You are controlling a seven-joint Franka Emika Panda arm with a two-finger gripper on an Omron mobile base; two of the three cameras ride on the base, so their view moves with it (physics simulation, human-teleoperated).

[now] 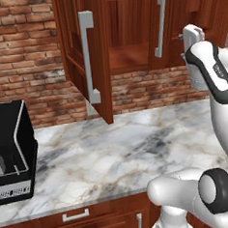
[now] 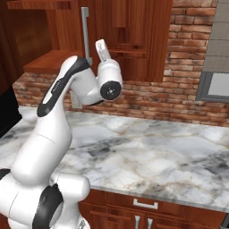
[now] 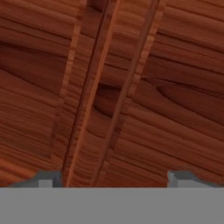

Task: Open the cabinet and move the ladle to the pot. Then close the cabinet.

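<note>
Cabinet (image 1: 128, 27) sits at twelve o'clock above the counter (image 1: 118, 149); its left door (image 1: 84, 55) hangs open, the right door (image 1: 164, 24) looks closed. Gripper (image 3: 113, 177) faces wood, jaws spread, grasping nothing. Moving the ladle and closing remain.

place: kitchen | signs: marble counter (image 1: 114, 150), brick wall (image 1: 19, 55), wooden wall cabinet (image 1: 129, 32), drawer cabinets (image 2: 143, 210), black appliance (image 1: 10, 153)
</note>
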